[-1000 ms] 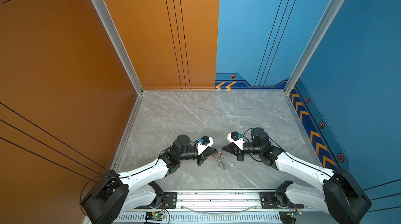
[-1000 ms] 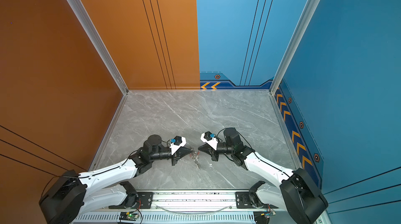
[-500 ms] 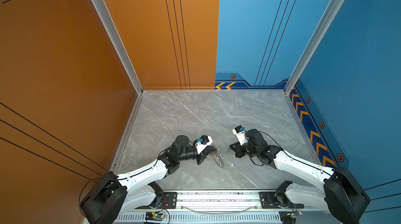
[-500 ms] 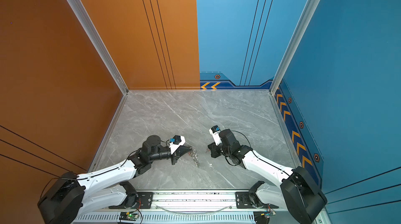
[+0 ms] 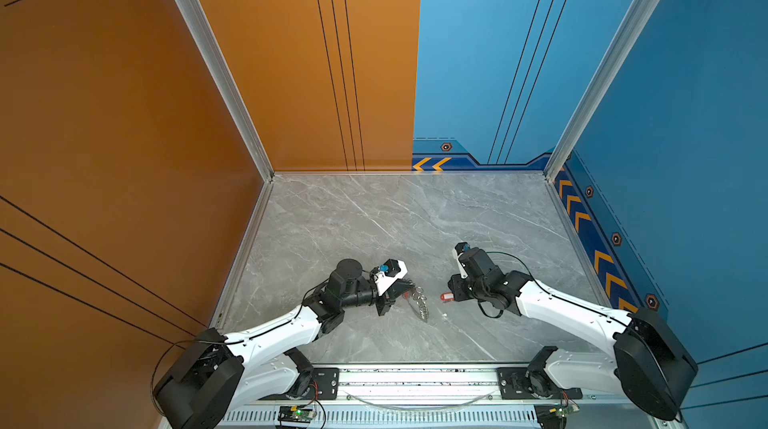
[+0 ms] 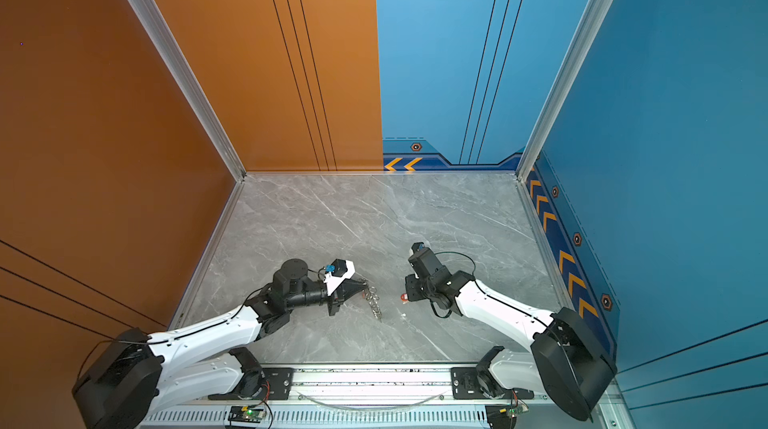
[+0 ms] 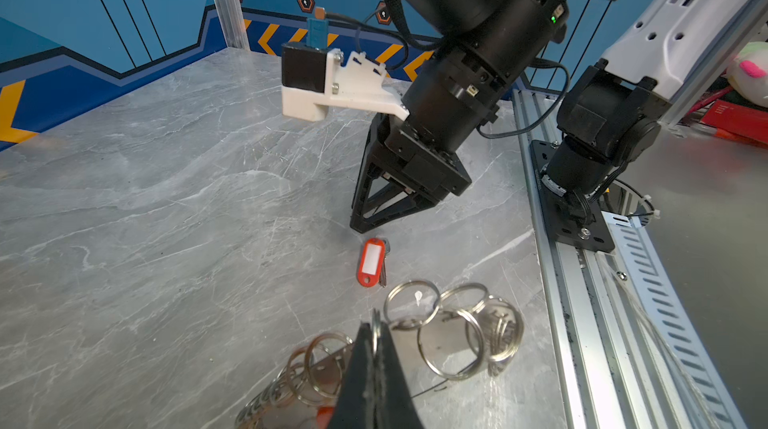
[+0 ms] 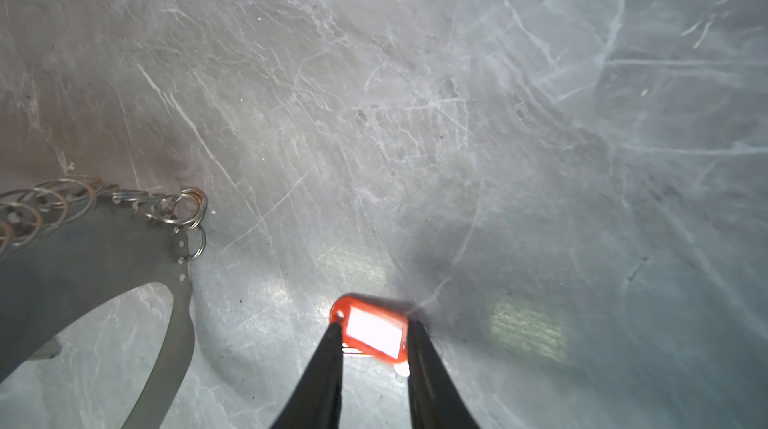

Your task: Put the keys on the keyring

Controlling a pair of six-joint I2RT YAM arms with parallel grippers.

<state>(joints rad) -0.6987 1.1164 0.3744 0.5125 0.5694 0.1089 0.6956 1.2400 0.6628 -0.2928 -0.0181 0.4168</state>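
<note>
- One key [image 7: 370, 261], orange-tagged, lies loose on the desk [image 5: 374, 219] toward its front edge, about mid-width. It is near the keyring [image 7: 446, 343] but apart from it.
- The right gripper [image 8: 374, 329] has its jaws apart, above the tag and clear of it.
- The left gripper [image 7: 376, 329] has its jaws together, clamped on one split ring of the keyring.
- A scrap of orange [image 7: 325, 413] shows beside the rings under the left jaws. We cannot tell whether it is the other key, or whether it is threaded.
- We judge the task midway at best: this key has yet to be picked up, carried across and worked onto a ring.
</note>
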